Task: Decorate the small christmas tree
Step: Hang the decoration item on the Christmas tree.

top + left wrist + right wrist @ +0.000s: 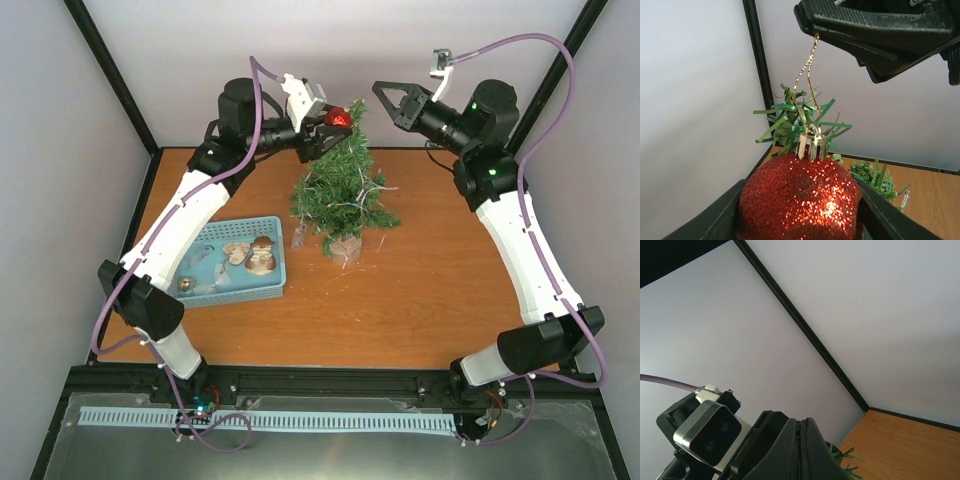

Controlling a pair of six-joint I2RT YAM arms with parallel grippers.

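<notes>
Between the fingers of the left gripper (326, 124) sits a red glitter ball (800, 200). The fingers are partly open and press on both sides of it. Just above the ball is its gold cap (811, 145), and a thin gold string (809, 65) goes up from there. Up at the top of the string, the right gripper (801, 429) has its fingers pressed tight together and pinches the loop.

Right behind the ball pokes the tip of the small christmas tree (342, 190). The rest of the tree stands below both grippers. I cannot tell if the loop is over the tip yet.

If the two arms pull apart, the string may snap or slip out. If the left fingers let go too soon, the ball may drop and roll away. A push on the tip may knock the tree over.

No words or labels can be read.
</notes>
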